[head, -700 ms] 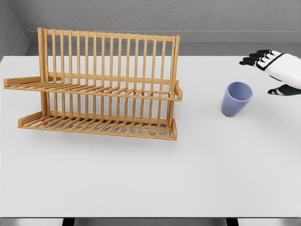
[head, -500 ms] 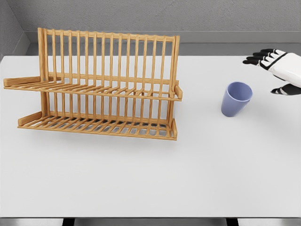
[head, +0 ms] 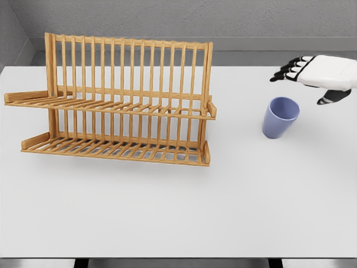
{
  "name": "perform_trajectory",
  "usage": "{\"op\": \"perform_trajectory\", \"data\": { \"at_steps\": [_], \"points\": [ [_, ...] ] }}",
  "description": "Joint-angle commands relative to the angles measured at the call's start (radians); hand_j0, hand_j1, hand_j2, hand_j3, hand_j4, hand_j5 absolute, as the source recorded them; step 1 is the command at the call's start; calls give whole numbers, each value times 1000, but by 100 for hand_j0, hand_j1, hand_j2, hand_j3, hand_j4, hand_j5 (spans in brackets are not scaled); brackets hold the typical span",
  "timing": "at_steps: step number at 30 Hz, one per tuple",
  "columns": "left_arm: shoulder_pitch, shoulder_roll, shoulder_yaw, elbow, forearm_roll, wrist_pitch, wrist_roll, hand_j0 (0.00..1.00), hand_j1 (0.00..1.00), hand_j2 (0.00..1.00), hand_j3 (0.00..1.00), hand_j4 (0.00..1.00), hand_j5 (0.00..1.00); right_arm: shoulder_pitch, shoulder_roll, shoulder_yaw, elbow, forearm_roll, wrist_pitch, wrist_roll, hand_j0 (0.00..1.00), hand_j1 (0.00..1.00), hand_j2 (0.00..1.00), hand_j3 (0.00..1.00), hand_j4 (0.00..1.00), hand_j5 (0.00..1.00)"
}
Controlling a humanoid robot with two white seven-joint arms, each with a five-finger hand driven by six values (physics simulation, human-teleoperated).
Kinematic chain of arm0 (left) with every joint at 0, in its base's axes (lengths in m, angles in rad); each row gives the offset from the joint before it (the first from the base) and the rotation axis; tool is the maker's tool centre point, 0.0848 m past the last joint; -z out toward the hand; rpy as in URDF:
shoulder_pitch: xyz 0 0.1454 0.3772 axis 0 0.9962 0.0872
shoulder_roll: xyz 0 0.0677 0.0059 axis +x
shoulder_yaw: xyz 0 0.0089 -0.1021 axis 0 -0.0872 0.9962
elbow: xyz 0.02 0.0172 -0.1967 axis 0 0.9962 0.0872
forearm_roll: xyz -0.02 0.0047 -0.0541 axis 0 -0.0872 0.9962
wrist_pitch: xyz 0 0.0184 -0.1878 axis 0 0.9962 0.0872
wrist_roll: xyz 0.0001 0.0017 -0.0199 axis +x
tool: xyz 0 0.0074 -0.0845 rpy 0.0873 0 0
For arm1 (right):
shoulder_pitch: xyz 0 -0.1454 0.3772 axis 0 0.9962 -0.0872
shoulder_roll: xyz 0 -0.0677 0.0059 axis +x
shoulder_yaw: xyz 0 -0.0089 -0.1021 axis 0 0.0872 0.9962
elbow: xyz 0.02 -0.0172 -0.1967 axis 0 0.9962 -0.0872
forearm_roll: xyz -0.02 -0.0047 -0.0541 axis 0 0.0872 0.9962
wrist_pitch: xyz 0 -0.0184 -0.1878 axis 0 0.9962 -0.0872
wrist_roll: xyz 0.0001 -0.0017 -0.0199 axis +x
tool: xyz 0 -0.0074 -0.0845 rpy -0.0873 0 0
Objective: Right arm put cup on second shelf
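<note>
I see through one camera on my head, looking forward and down across the white table (head: pixel 167 212) from its near edge. The far wall closes the top of the frame. No second view overlaps it.

Counting one blue cup (head: pixel 280 117), standing upright. Counting one wooden dish rack (head: pixel 120 100), carrying two slatted shelves: one upper shelf (head: pixel 111 105), one lower shelf (head: pixel 117 148). Counting one white desk (head: pixel 178 212), bearing both. Counting one robot hand, the right hand (head: pixel 318 75), showing four dark-tipped fingers (head: pixel 287 71) plus one thumb (head: pixel 330 97). Seeing one grey back wall (head: pixel 223 17).
</note>
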Motion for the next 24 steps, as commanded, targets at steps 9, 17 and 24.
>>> {"op": "perform_trajectory", "data": {
  "at_steps": [9, 17, 24],
  "points": [
    [0, 0, 0, 0, 0, 0, 0, 100, 100, 100, 100, 100, 100, -17, 39, 130, 62, 4, 1, 8, 100, 100, 100, 100, 100, 100],
    [0, 0, 0, 0, 0, 0, 0, 100, 100, 100, 100, 100, 100, -38, 59, 142, 103, 5, 1, 8, 100, 100, 100, 100, 100, 100],
    [0, 0, 0, 0, 0, 0, 0, 100, 100, 100, 100, 100, 100, -60, 82, 174, 138, 5, 1, 8, 100, 100, 100, 100, 100, 100]
  ]
}}
